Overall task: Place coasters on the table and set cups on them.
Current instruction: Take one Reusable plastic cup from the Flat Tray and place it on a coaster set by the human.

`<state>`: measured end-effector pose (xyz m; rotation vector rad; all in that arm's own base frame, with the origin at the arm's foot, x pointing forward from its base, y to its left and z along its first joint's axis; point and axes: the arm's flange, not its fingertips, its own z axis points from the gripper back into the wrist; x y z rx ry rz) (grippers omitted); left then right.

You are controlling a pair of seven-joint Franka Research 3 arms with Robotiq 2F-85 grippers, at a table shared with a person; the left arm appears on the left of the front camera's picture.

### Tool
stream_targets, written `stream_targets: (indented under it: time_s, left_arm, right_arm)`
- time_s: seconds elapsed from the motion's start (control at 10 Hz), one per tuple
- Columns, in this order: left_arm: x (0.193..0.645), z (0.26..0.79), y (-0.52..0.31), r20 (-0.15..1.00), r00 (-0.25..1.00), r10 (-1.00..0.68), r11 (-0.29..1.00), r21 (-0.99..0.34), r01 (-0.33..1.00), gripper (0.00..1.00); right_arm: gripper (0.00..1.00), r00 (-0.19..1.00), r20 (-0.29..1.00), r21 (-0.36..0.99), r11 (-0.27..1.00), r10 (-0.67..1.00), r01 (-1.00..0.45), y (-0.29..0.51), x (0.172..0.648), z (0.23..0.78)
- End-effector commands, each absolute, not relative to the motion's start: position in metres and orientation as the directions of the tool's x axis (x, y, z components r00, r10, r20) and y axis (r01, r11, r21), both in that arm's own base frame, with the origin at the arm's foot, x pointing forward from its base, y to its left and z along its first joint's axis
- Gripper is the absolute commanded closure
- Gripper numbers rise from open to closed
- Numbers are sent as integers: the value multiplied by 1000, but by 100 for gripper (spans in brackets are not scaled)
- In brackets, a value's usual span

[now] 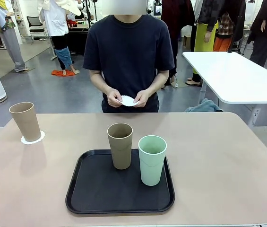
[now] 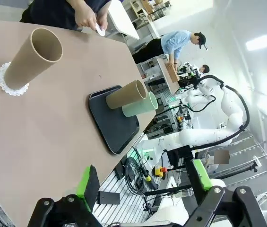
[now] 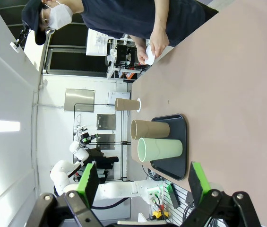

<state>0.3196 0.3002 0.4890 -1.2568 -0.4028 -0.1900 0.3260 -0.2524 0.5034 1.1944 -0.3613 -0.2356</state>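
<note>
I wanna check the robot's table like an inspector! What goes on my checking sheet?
surface: beige table, with a black tray near the robot's edge.
job's things: one tan cup stands on a coaster at the robot's left; second tan cup and mint cup stand upright on the tray; the person holds another coaster.
clutter: nothing seen.
grippers: left gripper open, empty; right gripper open, empty.
cables: black cables on the robot's slatted metal base beside the table.
surroundings: white table, people farther back.
</note>
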Motion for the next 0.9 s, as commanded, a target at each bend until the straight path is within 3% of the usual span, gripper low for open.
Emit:
stream_targets:
  time_s: [0.0, 0.1, 0.8]
  left_arm:
    - [318, 485, 301, 432, 901, 36, 299, -865, 403, 0]
    - [320, 489, 300, 396, 915, 79, 305, -883, 356, 0]
    - [320, 489, 300, 396, 915, 79, 305, -883, 356, 0]
  right_arm:
    - [0, 920, 153, 939, 343, -362, -22, -252, 327, 504]
    - [0, 920, 153, 939, 343, -362, -22, -252, 327, 504]
    - [0, 920, 153, 939, 343, -362, -22, -252, 327, 504]
